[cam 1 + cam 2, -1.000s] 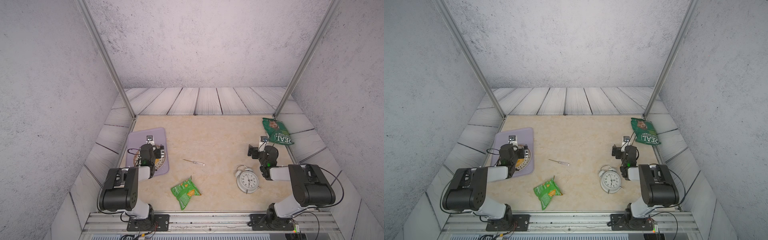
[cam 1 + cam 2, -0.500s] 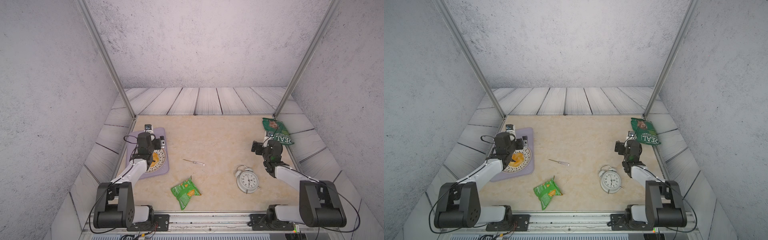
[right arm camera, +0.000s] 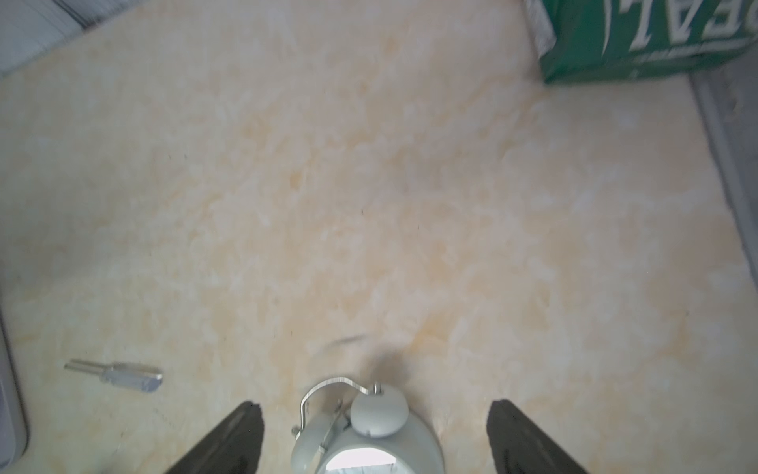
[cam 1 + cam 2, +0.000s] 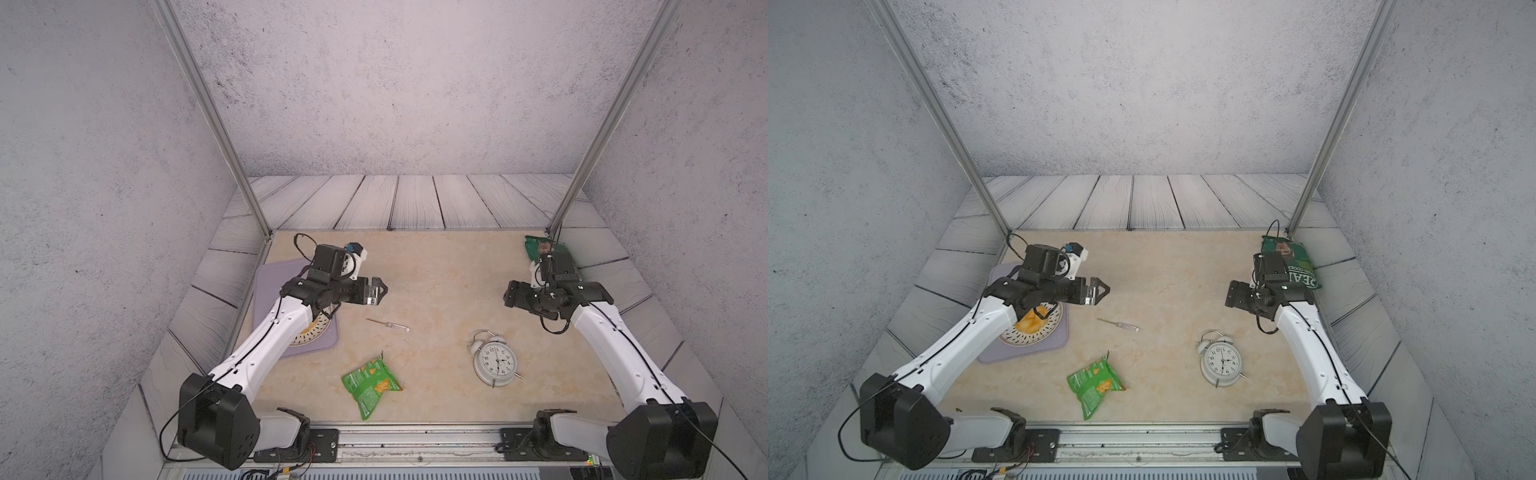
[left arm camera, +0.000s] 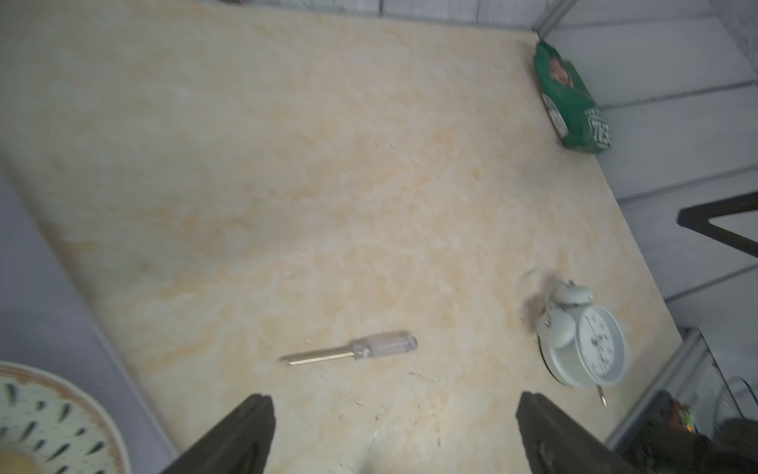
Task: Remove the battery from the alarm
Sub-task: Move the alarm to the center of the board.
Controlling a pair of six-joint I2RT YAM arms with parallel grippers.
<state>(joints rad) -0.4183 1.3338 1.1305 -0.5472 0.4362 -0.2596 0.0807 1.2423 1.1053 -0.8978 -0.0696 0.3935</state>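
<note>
A beige marbled surface [image 4: 436,270] fills the floor of the grey booth. Two white arms reach over it from the 6 o'clock edge, the left arm [image 4: 266,336] from the 7 o'clock corner and the right arm [image 4: 615,345] from the 5 o'clock corner. A lilac mat [image 4: 270,282] lies at the 9 o'clock edge and carries a patterned plate [image 4: 1034,338] with yellow food [image 4: 1032,322] on it, partly under the left arm. A dark green bag [image 4: 1293,259] lies flat in the 1 o'clock corner, and a crumpled light green bag [image 4: 370,384] lies at 7 o'clock from the centre, apart from everything else. The alarm [image 4: 495,360] lies on its back at 4 o'clock from the centre, with its dial up, its bells and handle toward 11 o'clock and its feet toward 5 o'clock. Both top views show it this way. The left hand [image 4: 381,289] hangs in the air just past the mat's 3 o'clock edge and points toward 3 o'clock. Its wrist view shows the fingers [image 5: 246,435] spread wide with nothing between them. The right hand [image 4: 510,294] hangs at 12 o'clock from the alarm, raised and clear of it. Its fingers [image 3: 521,435] are also wide apart and grip nothing, and the bells sit low between them in that wrist view. A clear-handled screwdriver [image 4: 388,325] lies just at 9 o'clock of the centre, with its tip toward 10 o'clock. The battery cannot be seen, since the alarm's back faces the surface.
</note>
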